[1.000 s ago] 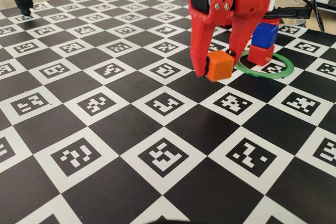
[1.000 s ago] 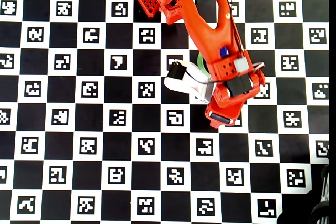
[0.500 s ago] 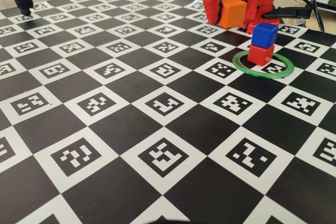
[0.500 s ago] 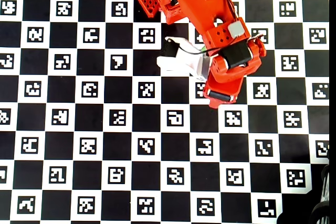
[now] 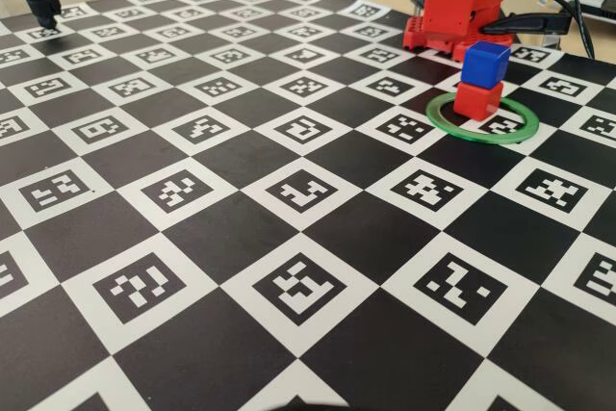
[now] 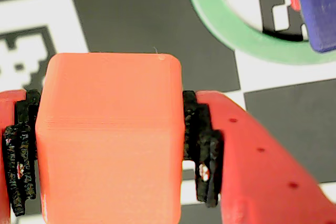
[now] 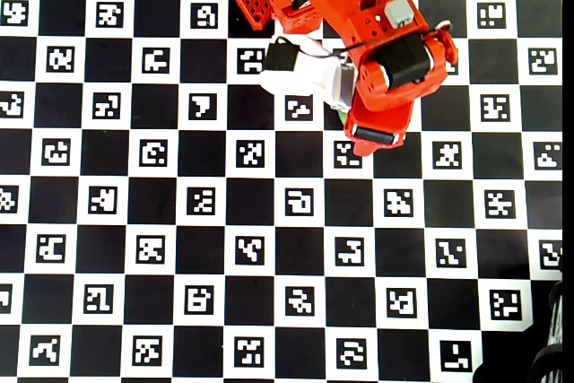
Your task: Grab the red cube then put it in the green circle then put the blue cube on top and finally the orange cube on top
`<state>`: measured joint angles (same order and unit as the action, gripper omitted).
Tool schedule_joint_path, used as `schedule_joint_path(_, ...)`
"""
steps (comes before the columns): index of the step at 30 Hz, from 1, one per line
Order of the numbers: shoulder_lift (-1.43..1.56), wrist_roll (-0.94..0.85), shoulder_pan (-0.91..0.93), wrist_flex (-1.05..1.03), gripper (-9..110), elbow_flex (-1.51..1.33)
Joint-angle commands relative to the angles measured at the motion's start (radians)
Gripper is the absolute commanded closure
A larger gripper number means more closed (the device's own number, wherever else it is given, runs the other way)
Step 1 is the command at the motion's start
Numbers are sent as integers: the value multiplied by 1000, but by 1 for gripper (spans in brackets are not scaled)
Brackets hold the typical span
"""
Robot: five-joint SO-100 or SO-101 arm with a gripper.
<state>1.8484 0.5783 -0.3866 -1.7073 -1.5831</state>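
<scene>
Checkerboard-marked tabletop [image 5: 241, 156] held the green circle [image 5: 443, 115], red cube [image 5: 477, 100] inside it, blue cube [image 5: 485, 63] stacked on top. End effector [image 6: 107, 150] clamped the orange cube [image 6: 110, 145] above, beside the circle; an off-centre release could topple the stack.

Arm [image 7: 345, 15] raised, bent forward; jaws clamped on orange cube [image 6: 110, 140].

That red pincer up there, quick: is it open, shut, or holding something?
Pincer: shut on the small matte orange plastic cube, with the black pads pressed against its two sides.
</scene>
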Motion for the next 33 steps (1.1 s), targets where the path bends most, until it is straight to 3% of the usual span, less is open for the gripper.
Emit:
schedule_joint_path(1,144,-34,-6,-29,95,-14)
schedule_joint_path(14,290,-75,-141,-25,95,-184)
schedule_joint_path(33,287,-26,-239,179,96,-397)
